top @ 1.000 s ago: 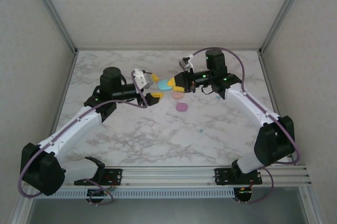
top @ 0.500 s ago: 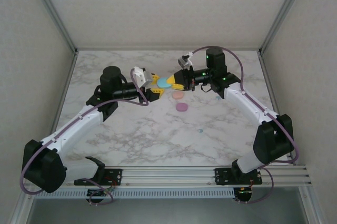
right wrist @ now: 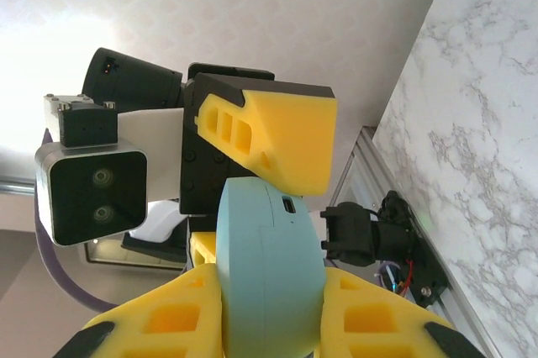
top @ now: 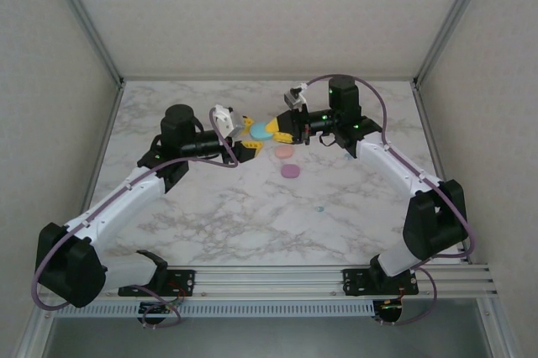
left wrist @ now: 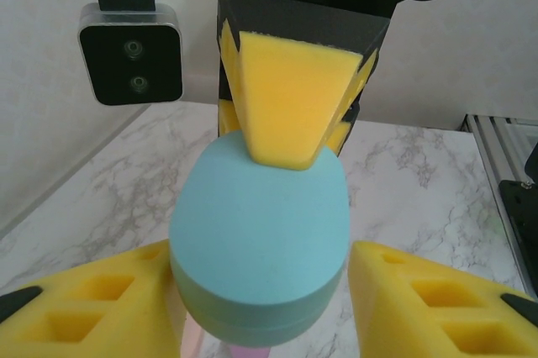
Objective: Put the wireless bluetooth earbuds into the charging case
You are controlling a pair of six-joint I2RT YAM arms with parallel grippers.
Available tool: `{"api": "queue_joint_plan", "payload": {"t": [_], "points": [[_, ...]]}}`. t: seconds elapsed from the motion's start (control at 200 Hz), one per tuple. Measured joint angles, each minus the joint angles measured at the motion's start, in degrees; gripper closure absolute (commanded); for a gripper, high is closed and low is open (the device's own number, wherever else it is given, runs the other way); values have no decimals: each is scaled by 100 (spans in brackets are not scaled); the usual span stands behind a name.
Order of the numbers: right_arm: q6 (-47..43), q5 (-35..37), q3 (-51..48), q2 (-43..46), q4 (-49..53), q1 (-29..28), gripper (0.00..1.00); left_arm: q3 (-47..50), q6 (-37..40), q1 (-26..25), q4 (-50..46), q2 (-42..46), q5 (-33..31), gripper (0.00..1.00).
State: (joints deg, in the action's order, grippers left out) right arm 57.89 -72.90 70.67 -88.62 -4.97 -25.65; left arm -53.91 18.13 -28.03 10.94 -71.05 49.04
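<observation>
Taking the teal case (left wrist: 261,232) as reference: it was held raised off the table (top: 210,223). It was pinched across its flat faces between the yellow pads of the right gripper (right wrist: 271,299), which was closed narrowly on it. In the right wrist view the teal case was seen edge-on, and a small port was noted on its rim. A seam was seen running round its side, and the lid appeared closed. Whether any buds sat inside could not be told.

The left gripper (left wrist: 261,291) was positioned at the opposite side of the teal case, with its two fingers set either side of the rounded edge at a moderate width. One finger (right wrist: 277,135) was seen against the rim. Whether both fingers pressed on the teal case could not be told.

One teal bud (top: 319,207) was recorded on the table, well apart from the teal case, on its near side toward the right arm's base. A pink case (top: 285,152) was noted on the table near the teal case, on its near-right side. A purple case (top: 291,171) was noted just beside the pink one, farther from the teal case.
</observation>
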Motion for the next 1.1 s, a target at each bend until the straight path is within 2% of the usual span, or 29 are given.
{"api": "queue_joint_plan", "payload": {"t": [0.446,0.571,0.706,0.776,0.851,0.901,0.996,1.101], "points": [[304,-63,-74,-11,-374,-24,80,-9,-190,-55,175,-22,0,47],[326,-68,-81,-11,-407,-50,78,-22,-216,-92,251,-50,-24,53],[273,-55,-101,-11,-387,-52,72,-26,-234,-103,229,-55,-92,62],[17,0,-83,-9,-116,-55,68,-33,-175,-114,98,-55,-131,69],[-393,160,-17,-2,396,-66,54,-33,-70,-129,-144,-55,-201,69],[-824,417,103,11,988,-79,49,-42,31,-142,-332,-50,-269,70],[-1587,986,389,24,2000,-63,47,-157,321,-157,-828,-31,-382,70],[-2044,1189,476,116,2535,-48,46,-328,616,-157,-1351,24,-492,69]]}}
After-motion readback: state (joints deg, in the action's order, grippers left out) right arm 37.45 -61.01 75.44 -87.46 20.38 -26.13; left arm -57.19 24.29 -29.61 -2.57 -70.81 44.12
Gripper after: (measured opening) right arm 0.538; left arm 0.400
